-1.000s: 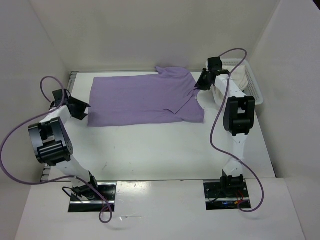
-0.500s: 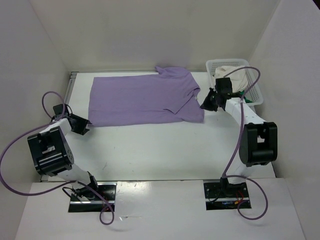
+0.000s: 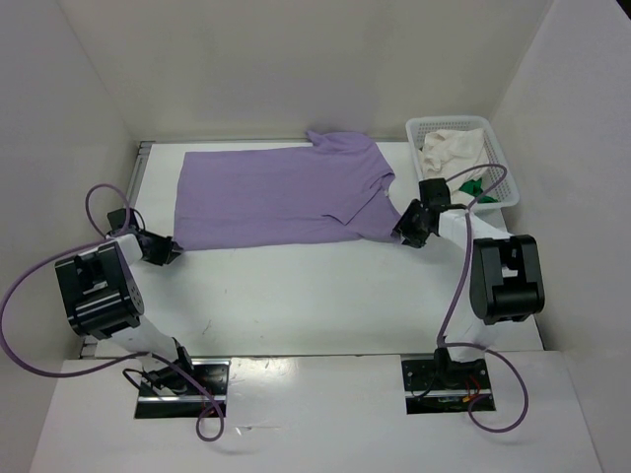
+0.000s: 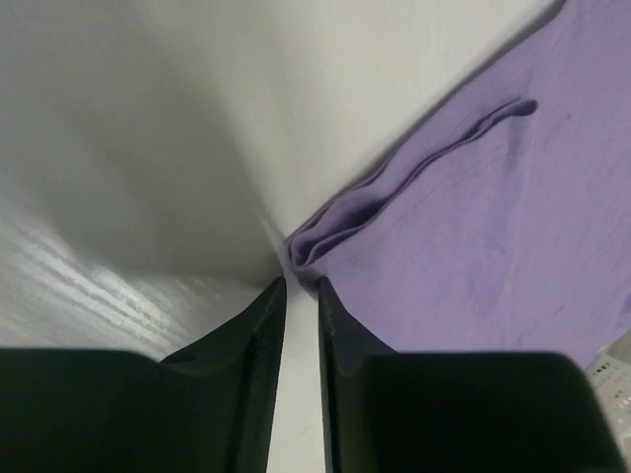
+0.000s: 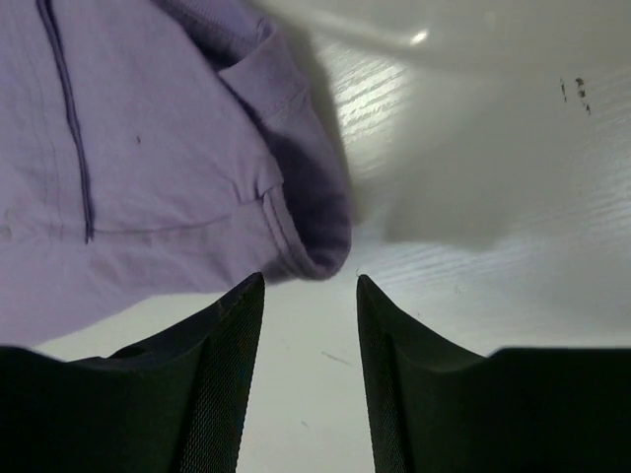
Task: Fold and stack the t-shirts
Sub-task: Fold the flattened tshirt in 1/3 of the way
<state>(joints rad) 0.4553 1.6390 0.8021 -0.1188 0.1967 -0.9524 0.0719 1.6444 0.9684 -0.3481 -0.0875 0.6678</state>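
Both arms have moved toward the near side of the counter point(image 3: 296, 296) in the last second. The left fingers point(image 3: 163, 249) have come in from the left margin to the near-left corner of the purple shirt point(image 3: 276, 192). The right fingers point(image 3: 409, 225) have left the far-right sleeve area and now sit at the near-right corner.

Left fingers point(image 4: 258, 335): narrow, and narrower than a second ago. Only a slim strip of bare counter shows between them. The bunched corner of the shirt point(image 4: 473, 227) lies just beyond the tips, not gripped.

Right fingers point(image 5: 227, 335): wide apart and empty. The folded corner of the shirt point(image 5: 148, 148) lies just ahead, in line with the gap.

The purple shirt is spread flat across the far half of the counter. Its right sleeve is already turned in, and its outline is unchanged.

At the far right, the basket point(image 3: 449, 119) is no longer hidden by the right arm. It holds the cream shirt point(image 3: 452, 148) and the green shirt point(image 3: 475, 184).

Assessment: both arms appear set to take the two near corners for a fold away from the bases. No corner is secured yet. Two shirts remain untouched, so the task is at an early stage.
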